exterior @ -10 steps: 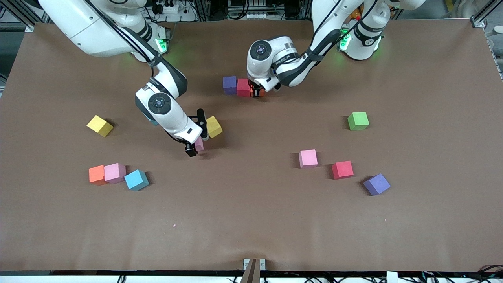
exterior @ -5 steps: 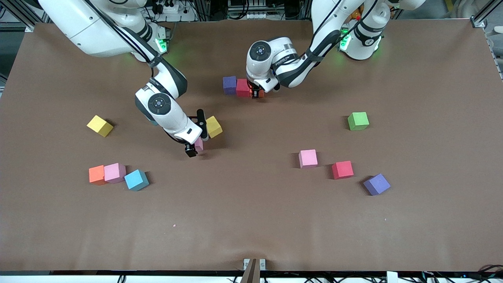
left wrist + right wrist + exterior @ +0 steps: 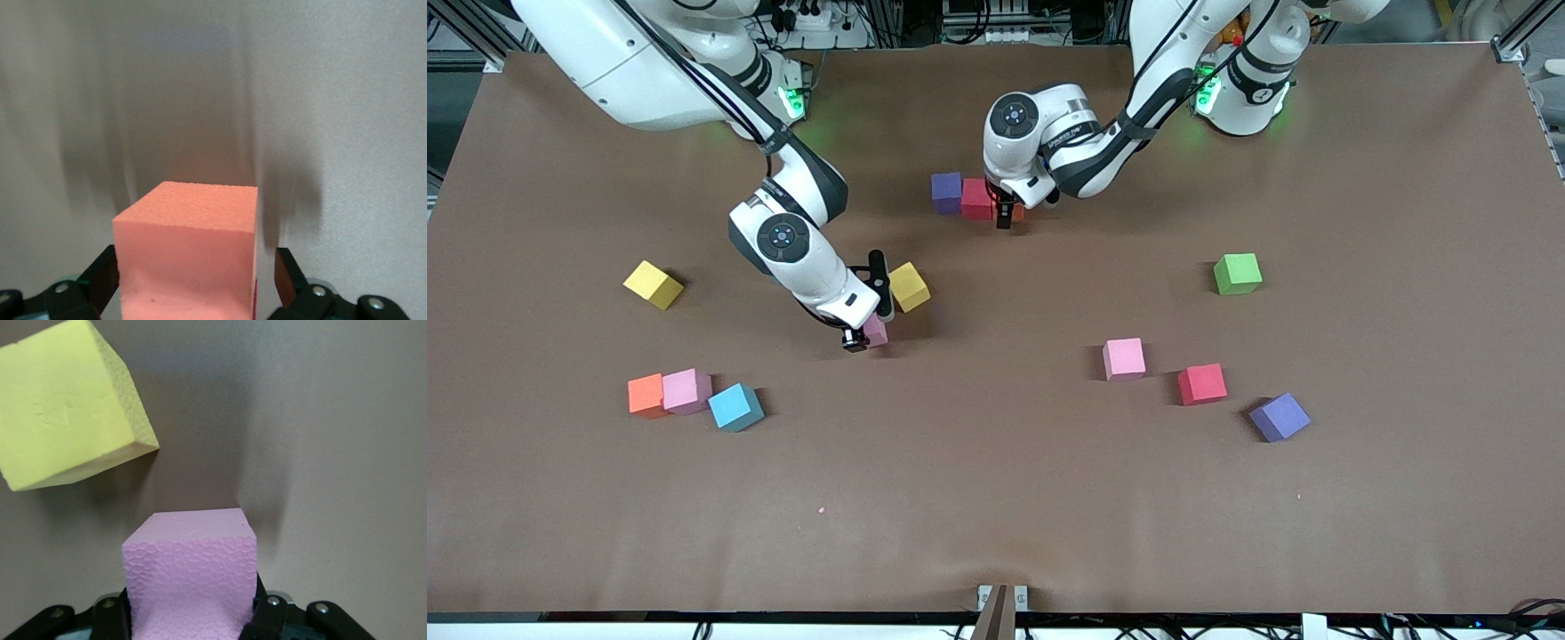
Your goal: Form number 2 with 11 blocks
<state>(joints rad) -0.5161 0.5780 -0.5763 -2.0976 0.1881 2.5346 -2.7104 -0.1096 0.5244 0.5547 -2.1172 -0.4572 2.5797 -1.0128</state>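
A purple block (image 3: pixel 946 191), a red block (image 3: pixel 975 198) and an orange block (image 3: pixel 187 260) lie in a row near the robots' side; no number 2 shape shows. My left gripper (image 3: pixel 1007 213) stands open around the orange block, with a gap beside one finger (image 3: pixel 285 283). My right gripper (image 3: pixel 864 336) is shut on a pink block (image 3: pixel 190 567), low at the table, right beside a yellow block (image 3: pixel 909 286).
Toward the right arm's end lie a yellow block (image 3: pixel 653 284), an orange block (image 3: pixel 645 395), a pink one (image 3: pixel 687 391) and a blue one (image 3: pixel 735 407). Toward the left arm's end lie green (image 3: pixel 1237 274), pink (image 3: pixel 1123 358), red (image 3: pixel 1201 384) and purple (image 3: pixel 1279 417) blocks.
The left gripper has let go of the orange block and stands open around it. The right gripper has shut on the pink block and shifted slightly.
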